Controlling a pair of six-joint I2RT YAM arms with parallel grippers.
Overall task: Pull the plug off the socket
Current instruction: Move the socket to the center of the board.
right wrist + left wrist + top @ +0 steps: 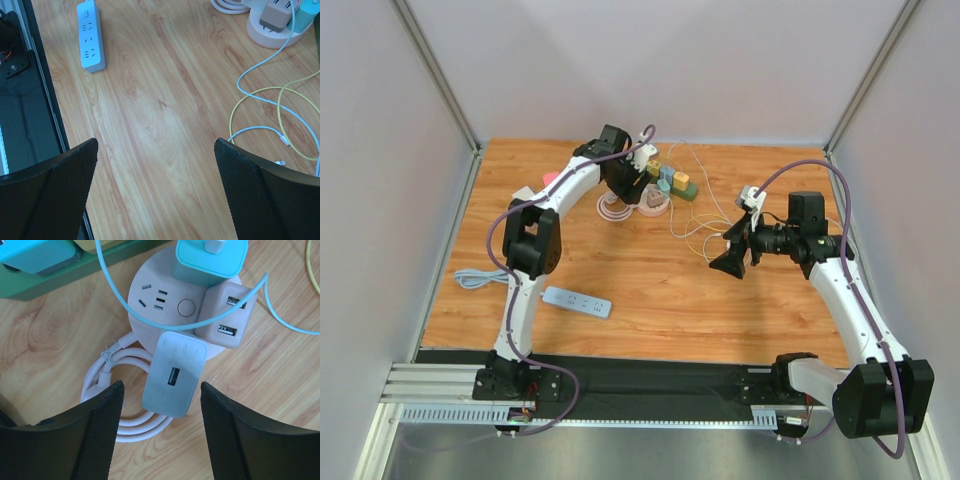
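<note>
Over the wooden desk (650, 290), right fingers (75, 170) spread wide, grasping nothing. Just beyond the tips of the left fingers (107, 410), round white socket (155, 300). Between those released fingers, grey plug (174, 375), seated in the socket's near edge.

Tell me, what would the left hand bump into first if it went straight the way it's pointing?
Most likely the grey charger plugged into the round socket. It sits straight ahead of the left hand, between its open fingers, though how far off is hard to judge.
</note>
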